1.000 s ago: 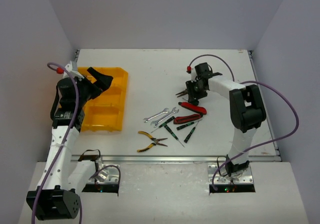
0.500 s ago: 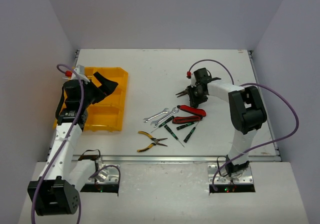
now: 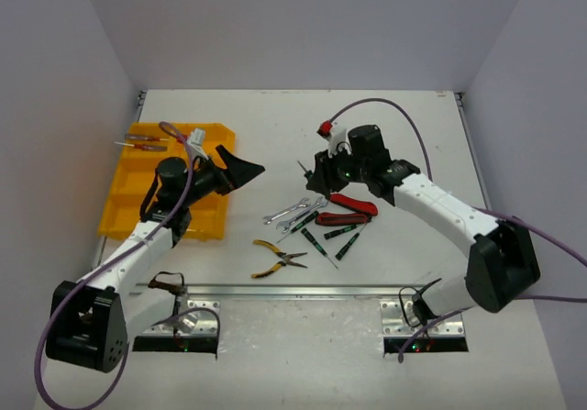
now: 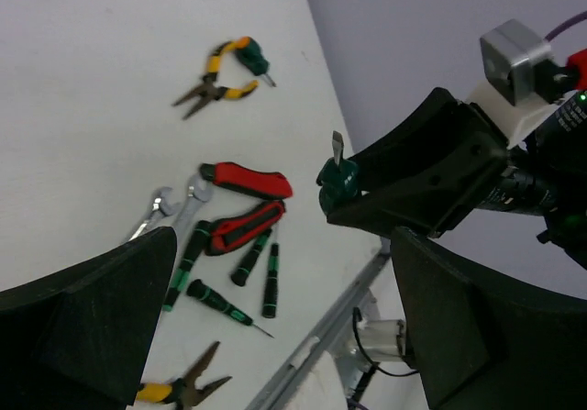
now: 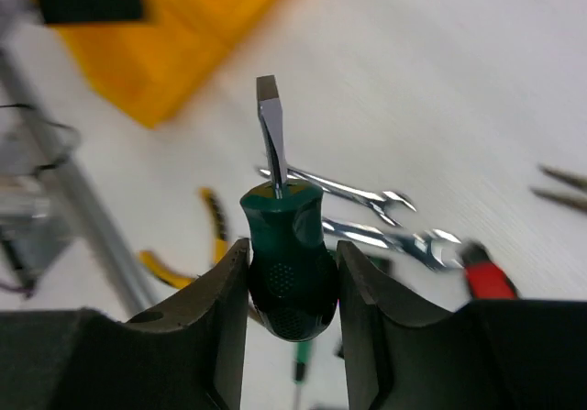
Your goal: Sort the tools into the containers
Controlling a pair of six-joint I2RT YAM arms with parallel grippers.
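Listing by view. Top external: the right end effector [image 3: 313,179] was closed on a stubby green screwdriver [image 3: 304,170], raised above the surface [image 3: 275,116] beside the loose tools. The left end effector [image 3: 242,167] gaped fully, empty, just right of the yellow tray [image 3: 128,199], which had red-handled tools [image 3: 142,142] at its far-left corner.

Left wrist: the screwdriver hung above red utility knives and wrenches [image 4: 174,210].

Right wrist: the fingers [image 5: 215,309] pinched the rounded handle low, blade pointing away.

Risk, as judged: the bulbous handle could twist or slip out in transit, or the arms could collide near the tray.
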